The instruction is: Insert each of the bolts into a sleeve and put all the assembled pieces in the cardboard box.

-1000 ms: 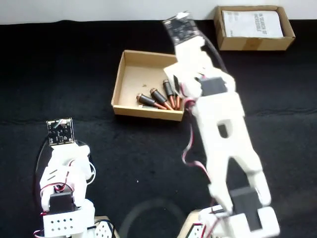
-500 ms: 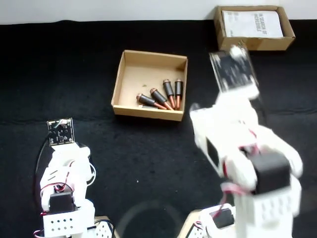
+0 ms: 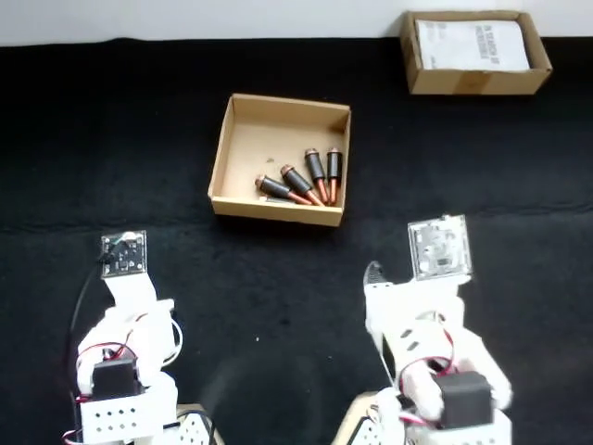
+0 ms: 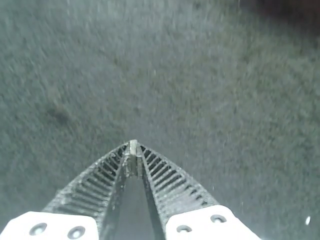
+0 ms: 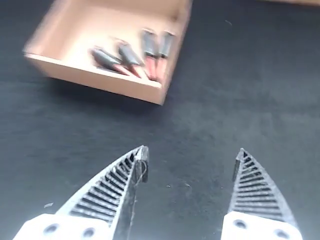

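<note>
The open cardboard box (image 3: 255,139) sits mid-table with several assembled pieces (image 3: 306,178) lying in its right half, each a dark sleeve with a copper bolt end. The right arm (image 3: 431,315) is folded back at the front right, well short of the box. In the right wrist view, my right gripper (image 5: 192,152) hangs open and empty over the black cloth, with the box (image 5: 95,75) and the pieces (image 5: 132,55) farther off. The left arm (image 3: 125,315) stands folded at the front left. My left gripper (image 4: 132,147) is shut on nothing, just above the cloth.
A second cardboard box (image 3: 477,79) holding a printed sheet stands at the back right corner. Black cloth (image 3: 278,278) covers the table between the arms and the box. A white wall edge runs along the back.
The right arm has drawn back from over the cardboard box to the front right and folded up. The left arm's wrist has shifted slightly back and down.
</note>
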Tool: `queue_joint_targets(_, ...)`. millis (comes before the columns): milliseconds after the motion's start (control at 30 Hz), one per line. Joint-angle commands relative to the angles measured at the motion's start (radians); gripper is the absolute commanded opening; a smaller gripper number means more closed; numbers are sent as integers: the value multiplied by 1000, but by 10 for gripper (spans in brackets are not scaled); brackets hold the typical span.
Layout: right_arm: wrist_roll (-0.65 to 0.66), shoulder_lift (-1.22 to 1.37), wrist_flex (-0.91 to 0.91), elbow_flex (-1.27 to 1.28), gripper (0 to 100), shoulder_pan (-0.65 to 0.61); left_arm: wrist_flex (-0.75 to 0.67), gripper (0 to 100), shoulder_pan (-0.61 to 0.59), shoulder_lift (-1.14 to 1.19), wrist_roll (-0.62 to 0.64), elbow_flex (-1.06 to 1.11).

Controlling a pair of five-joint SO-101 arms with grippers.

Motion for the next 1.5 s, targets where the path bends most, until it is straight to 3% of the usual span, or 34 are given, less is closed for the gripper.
queue_joint_targets(0,144,-53,-266,377,236,162,46,9,8,-7,-5,18)
queue_joint_targets(100,244,-59,-404,599,143,259,87,9,8,-7,-5,18)
queue_joint_targets(200,249,-59,-404,648,5,321,100,9,8,-7,-5,18)
queue_joint_targets(433,247,-59,-122,628,6,346,100,9,41,-7,-5,18)
queue_joint_targets(567,235,-61,-85,627,6,418,100,8,65,-7,-5,18)
queue_joint_targets(833,-170,-61,-58,604,6,236,100,8,65,-7,-5,18)
queue_joint_targets(1467,-178,-61,-27,599,6,222,100,9,61,-7,-5,18)
